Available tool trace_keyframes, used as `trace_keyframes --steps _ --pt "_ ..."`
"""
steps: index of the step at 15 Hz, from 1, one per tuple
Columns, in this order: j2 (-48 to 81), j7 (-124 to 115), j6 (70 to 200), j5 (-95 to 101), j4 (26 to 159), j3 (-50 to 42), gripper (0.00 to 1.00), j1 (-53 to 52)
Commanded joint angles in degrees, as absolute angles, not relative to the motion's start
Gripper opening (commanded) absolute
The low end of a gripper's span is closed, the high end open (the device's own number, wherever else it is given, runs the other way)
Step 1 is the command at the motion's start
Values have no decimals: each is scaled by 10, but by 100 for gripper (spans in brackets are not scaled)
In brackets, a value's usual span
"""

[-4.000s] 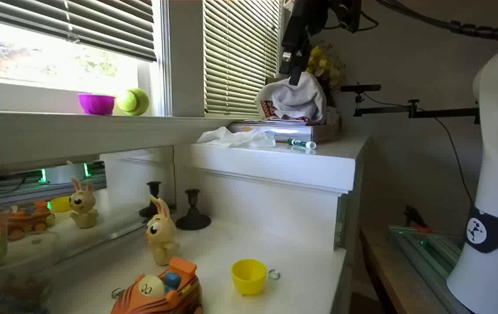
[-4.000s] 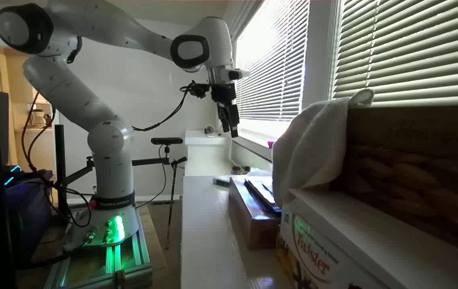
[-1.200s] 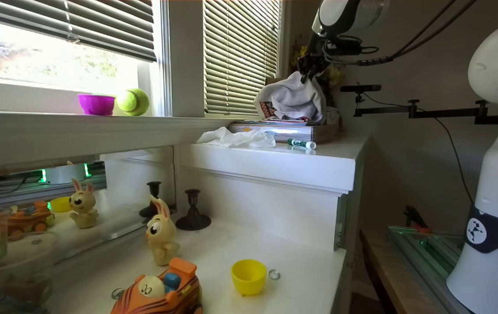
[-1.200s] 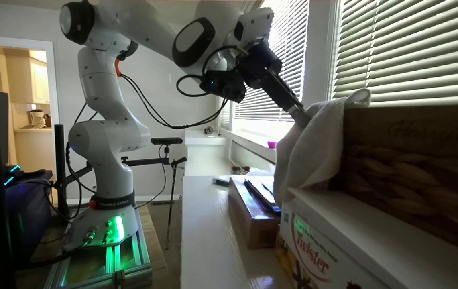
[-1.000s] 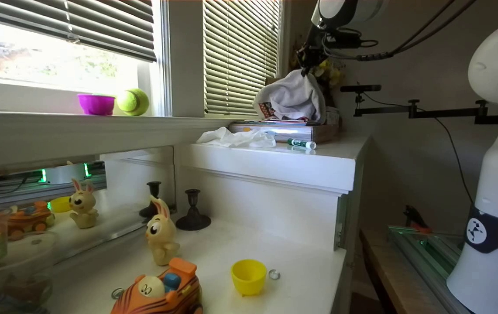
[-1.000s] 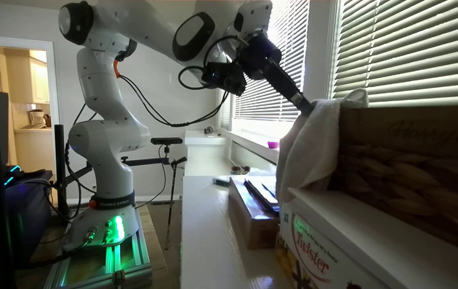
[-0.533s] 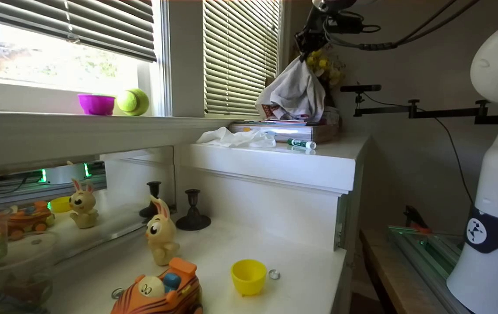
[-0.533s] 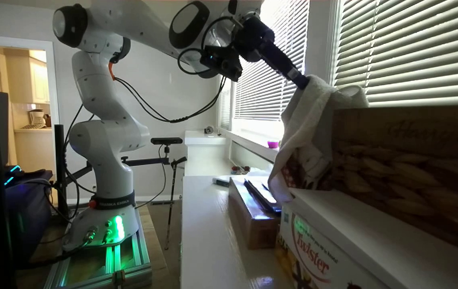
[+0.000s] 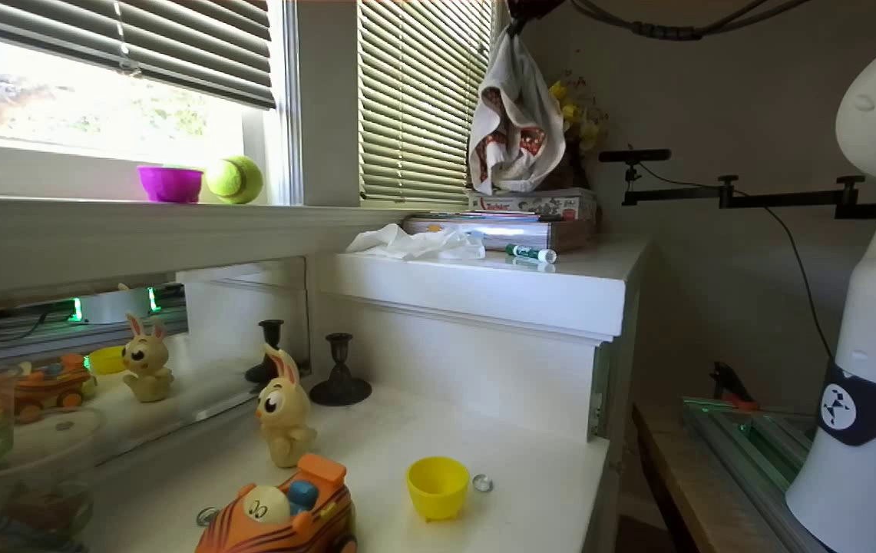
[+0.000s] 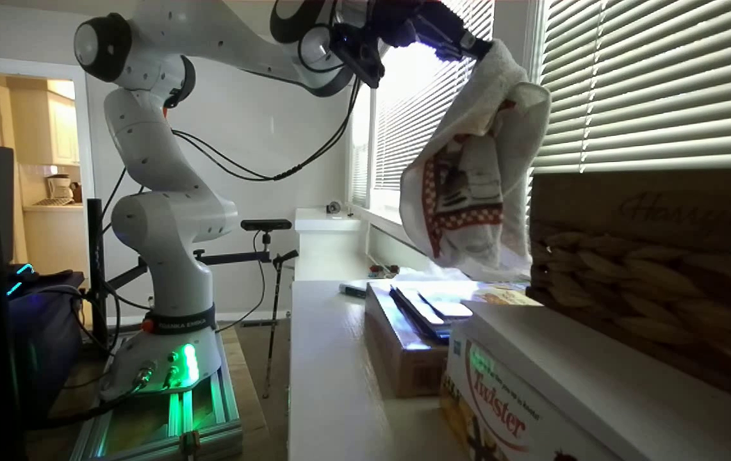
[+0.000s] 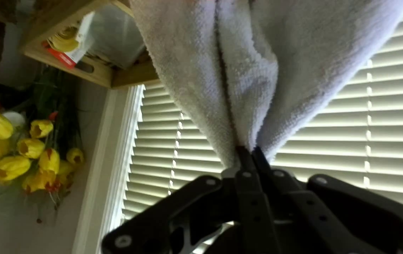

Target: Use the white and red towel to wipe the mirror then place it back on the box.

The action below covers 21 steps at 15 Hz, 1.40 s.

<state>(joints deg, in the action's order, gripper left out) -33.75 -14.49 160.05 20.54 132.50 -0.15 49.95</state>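
Note:
The white and red towel hangs in the air, bunched at its top, its red-brown print showing in both exterior views. My gripper is shut on it; cloth folds spread out from between the fingertips in the wrist view. In an exterior view the gripper holds the towel above the box, a white carton with red "Twister" lettering and a green mark. The box also shows below the towel on the ledge. The mirror runs low along the back wall, reflecting toys.
Beside the box lies a carton with papers; a woven basket stands on the box. A crumpled, thin white sheet and green marker lie on the ledge. Before the mirror stand a bunny, orange car, yellow cup and candle holder.
My gripper came down to the towel, took hold of it and raised it. The towel has lifted off the box and basket and now hangs free, uncovering the Twister box.

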Motion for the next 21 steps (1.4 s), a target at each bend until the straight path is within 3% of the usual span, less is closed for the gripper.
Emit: trace_keyframes --steps 1,10,16,21 --pt "-358 -128 1612 191 1305 5 1 454" --pt "-359 -67 1580 89 1301 -30 1 172" --pt "-377 12 1453 -21 1308 -85 1 4" --pt "-388 61 1294 -88 1313 -109 1 -44"
